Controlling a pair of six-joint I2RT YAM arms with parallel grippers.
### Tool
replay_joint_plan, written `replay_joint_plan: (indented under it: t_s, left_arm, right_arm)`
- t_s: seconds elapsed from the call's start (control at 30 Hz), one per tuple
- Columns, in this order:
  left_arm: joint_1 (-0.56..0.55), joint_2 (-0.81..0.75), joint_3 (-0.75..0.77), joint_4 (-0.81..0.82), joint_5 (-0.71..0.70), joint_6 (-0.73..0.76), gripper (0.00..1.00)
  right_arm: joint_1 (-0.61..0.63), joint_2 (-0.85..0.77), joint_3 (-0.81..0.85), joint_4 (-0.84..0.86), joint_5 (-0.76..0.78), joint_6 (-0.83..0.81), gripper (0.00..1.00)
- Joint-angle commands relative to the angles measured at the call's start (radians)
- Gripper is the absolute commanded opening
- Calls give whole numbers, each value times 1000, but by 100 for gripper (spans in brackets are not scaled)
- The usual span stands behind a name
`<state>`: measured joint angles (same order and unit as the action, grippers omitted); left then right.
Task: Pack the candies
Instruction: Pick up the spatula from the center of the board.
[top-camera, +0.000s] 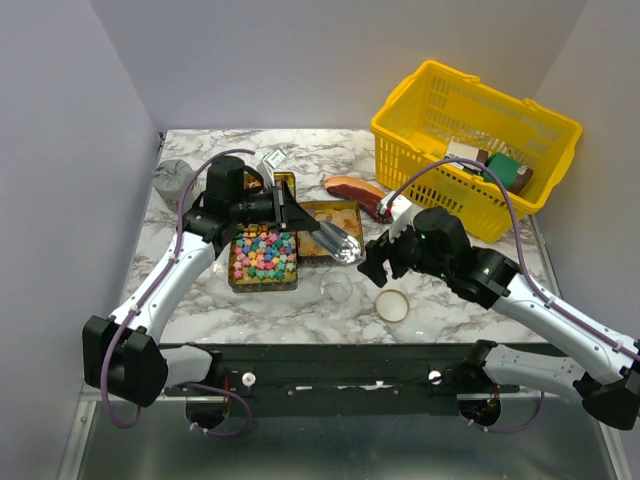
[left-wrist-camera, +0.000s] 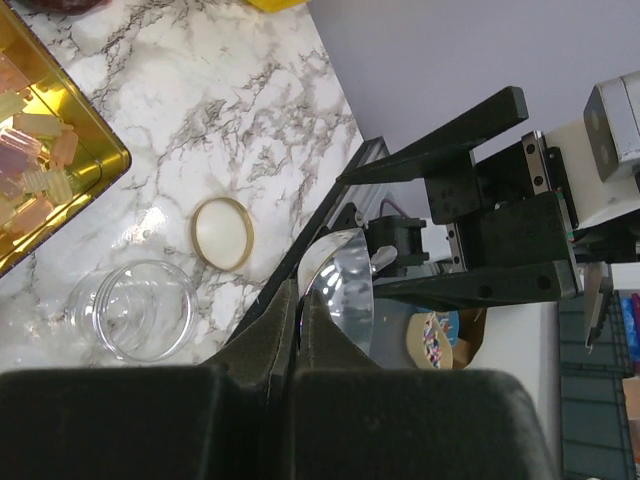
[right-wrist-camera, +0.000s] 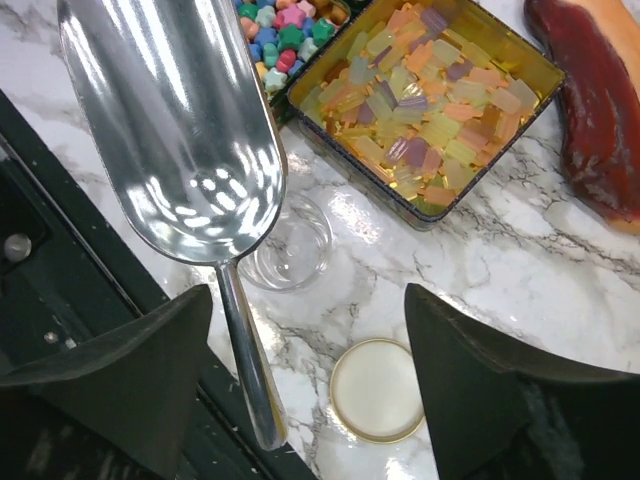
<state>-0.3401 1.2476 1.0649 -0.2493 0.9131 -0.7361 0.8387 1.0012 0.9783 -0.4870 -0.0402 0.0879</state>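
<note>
writing: print on the packets (top-camera: 508, 172) in the basket (top-camera: 410, 110) is too small to read
left fingers (left-wrist-camera: 255, 345): clenched on the scoop (right-wrist-camera: 180, 130), holding it up off the surface (right-wrist-camera: 500, 250)
right fingers (right-wrist-camera: 110, 370): spread wide, gripping nothing; the scoop's handle lies in the gap between them, close to one finger, contact cannot be told
star candies (top-camera: 263, 255): fill a tin just below the left fingers
yellow-orange candies (right-wrist-camera: 425, 110): fill a gold tin (right-wrist-camera: 360, 170) ahead of the right fingers, beside the scoop's bowl
jar (right-wrist-camera: 290, 245): clear, upright on the surface, under the scoop, ahead of the right fingers
lid (right-wrist-camera: 378, 390): flat on the surface between the right fingers, apart from the jar
slab (right-wrist-camera: 600, 110): reddish-brown, beyond the gold tin
</note>
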Motion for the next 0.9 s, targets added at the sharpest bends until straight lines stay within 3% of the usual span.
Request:
replay_joint_plan:
  t_s: [0.0,0.07,0.33,0.47,0.67,0.73,0.77,0.87]
  left_arm:
    - [4,6,-31,51,-19,-108,0]
    - [4,10,-34,50,-22,-123,0]
    - [4,7,-95,128,1,-197,0]
    - [4,10,-100,133,-2,-201,0]
    - [4,12,-115,188,1,-243,0]
    - [4,12,-124,199,7,-253,0]
    - [4,12,-126,200,6,-250,0]
    - [4,15,-129,194,4,-237,0]
  right_arm:
    - [5,13,8,31,-1,-28,79]
    - [5,13,8,33,-3,-31,72]
    - [5,17,3,51,-9,-71,65]
    - [5,40,11,51,-52,-77,51]
    - [5,57,7,50,-101,-77,48]
    - [5,60,8,48,-102,-73,41]
    - [5,62,14,48,-98,-73,28]
    - [5,62,26,45,-83,-63,13]
